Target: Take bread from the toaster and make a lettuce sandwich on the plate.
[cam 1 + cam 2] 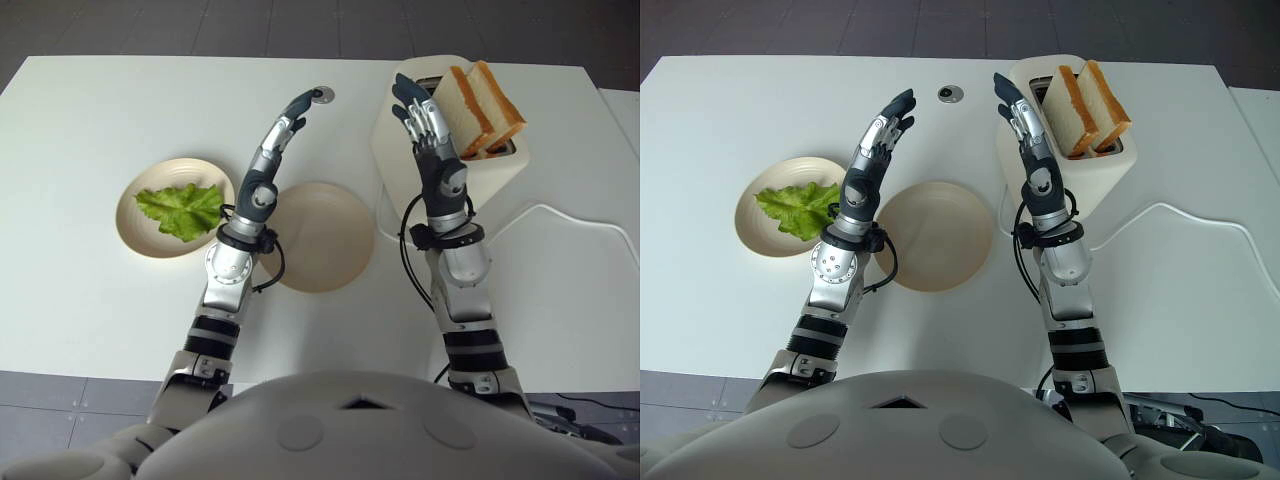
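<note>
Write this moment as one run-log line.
left hand open, empty | right hand open near toaster | bread in toaster | lettuce on left plate | middle plate without bread

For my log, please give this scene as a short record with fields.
bread: two slices, standing in the toaster
lettuce: one leaf on the left plate
second plate: on the table, right of the left plate
left hand: open, over the table, holding nothing
right hand: open, beside the toaster, holding nothing

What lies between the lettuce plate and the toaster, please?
The second plate lies there on the table, with the left hand upright at its left rim, fingers open; the right eye view shows this clearly.
</note>
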